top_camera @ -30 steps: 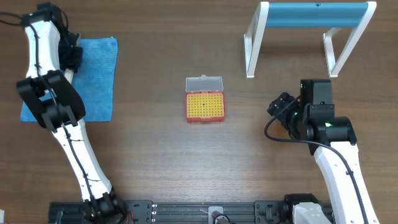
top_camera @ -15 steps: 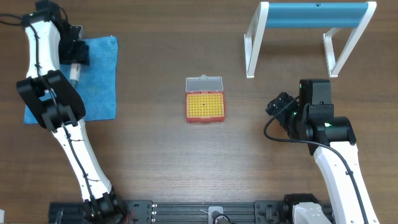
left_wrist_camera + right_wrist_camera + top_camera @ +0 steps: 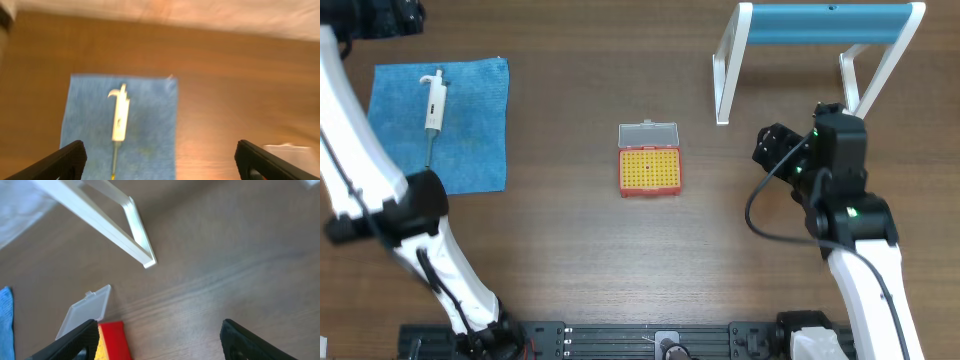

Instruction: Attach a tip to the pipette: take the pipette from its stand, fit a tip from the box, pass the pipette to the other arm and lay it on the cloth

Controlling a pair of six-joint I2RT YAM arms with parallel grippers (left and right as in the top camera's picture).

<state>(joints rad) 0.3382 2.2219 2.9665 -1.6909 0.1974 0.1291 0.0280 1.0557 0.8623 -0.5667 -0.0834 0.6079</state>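
operator: step in hand, starting from the left?
observer: the last one, i'd judge. the white handheld pipette (image 3: 434,100) lies flat on the blue square cloth (image 3: 470,140), with its thin shaft pointing toward the arms' side. the left gripper (image 3: 160,167) hangs above it, fingers spread wide, holding nothing and touching nothing.
operator: is a tip fitted?
observer: too small to tell for sure. the shaft's end looks yellowish in the left wrist view.
operator: middle and right?
observer: the orange tip box with its clear lid folded back (image 3: 649,165) stands in the middle of the brown wooden worktop (image 3: 570,270), well apart from both arms. the white-and-blue frame stand (image 3: 830,22) is at the far right. the right gripper (image 3: 157,342) hovers near it, fingers wide open and empty.
operator: next move?
observer: little, i think. the task looks done, so each arm need only draw clear without brushing the cloth or the stand.
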